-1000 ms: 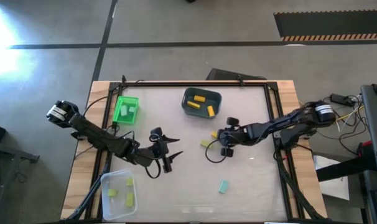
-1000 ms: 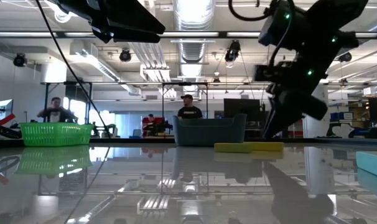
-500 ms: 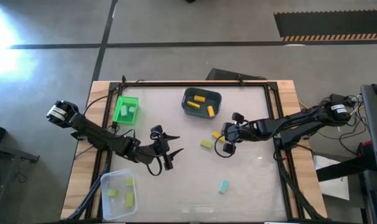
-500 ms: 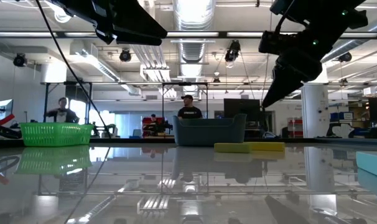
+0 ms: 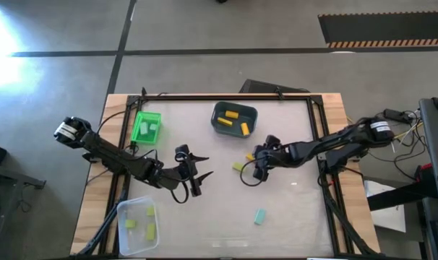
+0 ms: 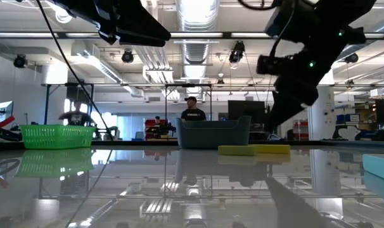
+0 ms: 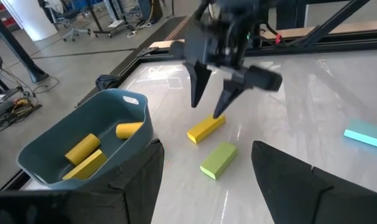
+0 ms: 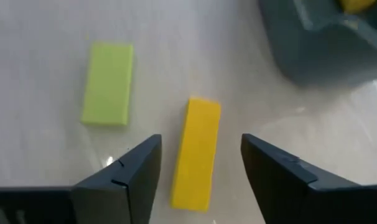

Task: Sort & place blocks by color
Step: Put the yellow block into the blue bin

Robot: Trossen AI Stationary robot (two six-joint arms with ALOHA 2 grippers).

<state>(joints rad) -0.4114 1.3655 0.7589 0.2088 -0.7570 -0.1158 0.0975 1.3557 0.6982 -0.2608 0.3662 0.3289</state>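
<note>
A yellow block (image 8: 196, 152) and a pale lime block (image 8: 107, 83) lie flat, side by side, on the table right of centre. My right gripper (image 8: 198, 180) hovers open just over the yellow block (image 7: 206, 129), one finger on each side of it, pointing down; the low view shows the gripper (image 6: 277, 117) clear of the tabletop. A teal block (image 5: 259, 216) lies nearer the front edge. My left gripper (image 5: 197, 179) waits open at the table's middle left, holding nothing.
A blue-grey bin (image 5: 234, 118) with yellow blocks stands at the far middle, close behind the right gripper. At the far left is a bright green bin (image 5: 146, 127), and at the near left a clear tub (image 5: 138, 224) with lime blocks. People stand in the room beyond the table.
My right gripper rose and pulled back a little toward the table's right edge, then came down again over the yellow block. The blocks have not moved.
</note>
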